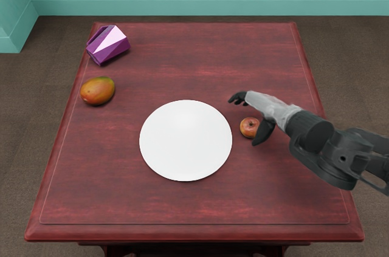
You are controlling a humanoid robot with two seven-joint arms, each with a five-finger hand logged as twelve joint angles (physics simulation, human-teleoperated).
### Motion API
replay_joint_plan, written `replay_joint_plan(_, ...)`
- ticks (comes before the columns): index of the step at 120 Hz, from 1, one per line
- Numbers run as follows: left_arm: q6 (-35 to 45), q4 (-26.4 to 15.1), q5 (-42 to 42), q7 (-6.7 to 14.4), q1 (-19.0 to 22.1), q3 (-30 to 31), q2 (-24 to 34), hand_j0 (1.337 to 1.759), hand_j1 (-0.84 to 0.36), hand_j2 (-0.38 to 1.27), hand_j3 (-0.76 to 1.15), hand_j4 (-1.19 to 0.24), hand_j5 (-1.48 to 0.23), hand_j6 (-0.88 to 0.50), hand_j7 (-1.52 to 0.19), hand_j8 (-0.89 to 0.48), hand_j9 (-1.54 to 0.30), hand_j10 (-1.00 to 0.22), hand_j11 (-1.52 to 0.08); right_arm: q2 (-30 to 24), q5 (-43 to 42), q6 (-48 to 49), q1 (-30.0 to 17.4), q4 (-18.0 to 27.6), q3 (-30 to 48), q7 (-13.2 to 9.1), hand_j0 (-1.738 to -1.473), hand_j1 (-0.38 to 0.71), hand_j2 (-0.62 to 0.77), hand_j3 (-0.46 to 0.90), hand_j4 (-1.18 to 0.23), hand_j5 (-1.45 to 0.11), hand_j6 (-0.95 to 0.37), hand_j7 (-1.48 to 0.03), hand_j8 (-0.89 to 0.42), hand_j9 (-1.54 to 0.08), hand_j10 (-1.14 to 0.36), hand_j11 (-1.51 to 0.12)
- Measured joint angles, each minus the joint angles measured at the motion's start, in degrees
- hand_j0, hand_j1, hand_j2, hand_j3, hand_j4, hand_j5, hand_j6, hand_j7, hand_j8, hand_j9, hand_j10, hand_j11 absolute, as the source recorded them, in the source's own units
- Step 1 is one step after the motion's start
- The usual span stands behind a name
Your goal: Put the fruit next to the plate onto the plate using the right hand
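A white round plate (185, 140) lies in the middle of the red-brown table. Just right of its rim sits a small red-orange apple-like fruit (248, 127). My right hand (254, 116) comes in from the right and hovers over that fruit, fingers spread, thumb down beside the fruit's right side, fingertips (234, 98) reaching past it. Nothing is grasped. A mango (97, 90) lies far left of the plate.
A purple faceted box (107, 44) stands at the table's back left corner. The table's right edge runs beneath my forearm. The left arm does not show.
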Motion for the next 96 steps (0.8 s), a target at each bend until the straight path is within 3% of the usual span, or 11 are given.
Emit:
replay_joint_plan(48, 0.0, 0.0, 0.0, 0.0, 0.0, 0.0, 0.0, 1.658, 0.06, 0.05, 0.00, -0.24, -0.32, -0.24, -0.32, -0.24, -0.32, -0.24, -0.32, -1.0, -2.3, -3.0, -3.4, 1.2, 0.0, 0.0, -1.658, 0.03, -0.06, 0.00, -0.32, -0.41, -0.32, -0.41, -0.32, -0.41, -0.32, -0.41)
replay_joint_plan(96, 0.0, 0.0, 0.0, 0.0, 0.0, 0.0, 0.0, 1.658, 0.06, 0.05, 0.00, -0.24, -0.32, -0.24, -0.32, -0.24, -0.32, -0.24, -0.32, 0.1, -2.4, -3.4, -3.9, -0.8, -0.1, 0.0, -1.658, 0.09, -0.07, 0.00, -0.37, -0.48, -0.37, -0.48, -0.37, -0.48, -0.37, -0.48)
